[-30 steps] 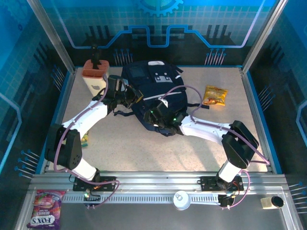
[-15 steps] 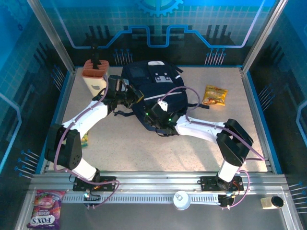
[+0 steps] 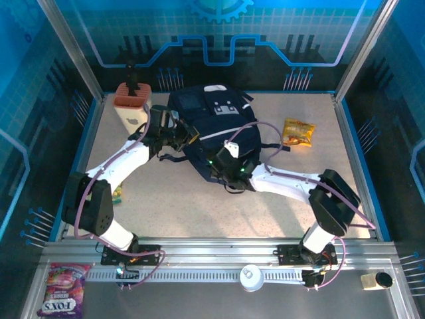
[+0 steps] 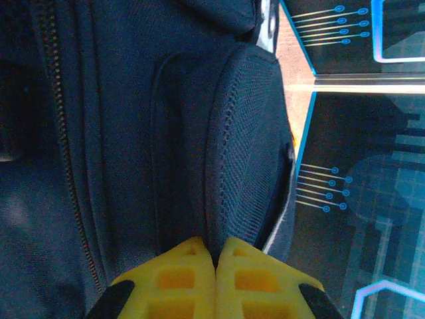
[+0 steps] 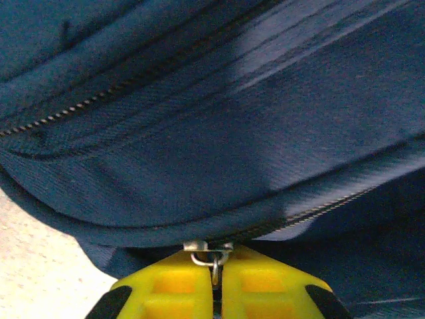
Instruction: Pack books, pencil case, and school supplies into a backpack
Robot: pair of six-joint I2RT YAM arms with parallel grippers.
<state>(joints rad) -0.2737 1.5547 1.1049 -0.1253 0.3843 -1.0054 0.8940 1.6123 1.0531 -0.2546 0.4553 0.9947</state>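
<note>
The left hand (image 4: 214, 247) is clamping backpack (image 3: 212, 123) fabric while the right hand (image 5: 217, 267) is pinching the zipper pull (image 5: 207, 247), best dragged along the teeth.

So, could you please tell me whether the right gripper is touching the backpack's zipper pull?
Touching. The right wrist view shows the right gripper with its yellow fingers closed on the metal zipper pull at the backpack seam.

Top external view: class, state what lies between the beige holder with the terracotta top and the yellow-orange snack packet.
The large navy-blue fabric backpack lies between them, as the top external view shows.
</note>
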